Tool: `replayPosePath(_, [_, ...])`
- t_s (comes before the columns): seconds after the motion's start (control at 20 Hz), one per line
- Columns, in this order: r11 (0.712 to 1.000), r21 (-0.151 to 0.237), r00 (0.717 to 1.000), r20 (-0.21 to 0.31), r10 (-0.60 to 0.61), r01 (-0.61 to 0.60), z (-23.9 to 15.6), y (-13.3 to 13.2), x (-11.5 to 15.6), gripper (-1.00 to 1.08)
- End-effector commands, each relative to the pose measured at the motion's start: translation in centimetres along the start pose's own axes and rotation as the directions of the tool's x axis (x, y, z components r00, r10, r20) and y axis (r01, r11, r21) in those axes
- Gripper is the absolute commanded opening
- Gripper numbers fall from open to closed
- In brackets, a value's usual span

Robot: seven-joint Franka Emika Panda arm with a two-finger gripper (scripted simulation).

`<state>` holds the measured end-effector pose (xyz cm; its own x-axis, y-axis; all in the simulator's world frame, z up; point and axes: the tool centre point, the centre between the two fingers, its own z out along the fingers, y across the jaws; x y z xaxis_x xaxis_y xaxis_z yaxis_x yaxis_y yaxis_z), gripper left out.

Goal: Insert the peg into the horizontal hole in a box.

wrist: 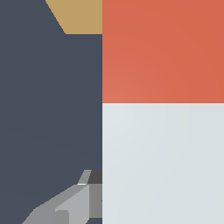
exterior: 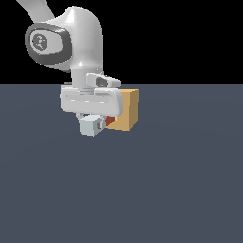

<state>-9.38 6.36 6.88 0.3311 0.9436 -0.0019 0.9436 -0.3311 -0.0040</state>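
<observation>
Fingers [exterior: 95,124] clamped on the peg [wrist: 162,131], its red end against the box [exterior: 127,110]

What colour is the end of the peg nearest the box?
Red-orange; the peg shows it best in the wrist view, near the tan box.

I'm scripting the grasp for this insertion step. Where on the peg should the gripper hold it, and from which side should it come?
Grip the peg on its pale grey-white half, from above, fingers across its flat side faces. The red-orange end points at the box and has to stay free to enter it. The gripper appears to hold it this way already, one finger beside the pale part.
</observation>
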Motion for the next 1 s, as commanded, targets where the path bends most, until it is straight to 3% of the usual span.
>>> replayPosePath(0.0, [1.000, -0.006, 1.000, -0.004, 0.000, 0.000, -0.3, 0.3, 0.1, -1.00])
replayPosePath(0.45, [1.000, -0.003, 1.000, -0.002, 0.000, 0.000, -0.2, 0.2, 1.0, -1.00])
replayPosePath(0.95, [1.000, -0.005, 1.000, -0.004, 0.000, 0.000, -0.3, 0.1, 7.2, -1.00])
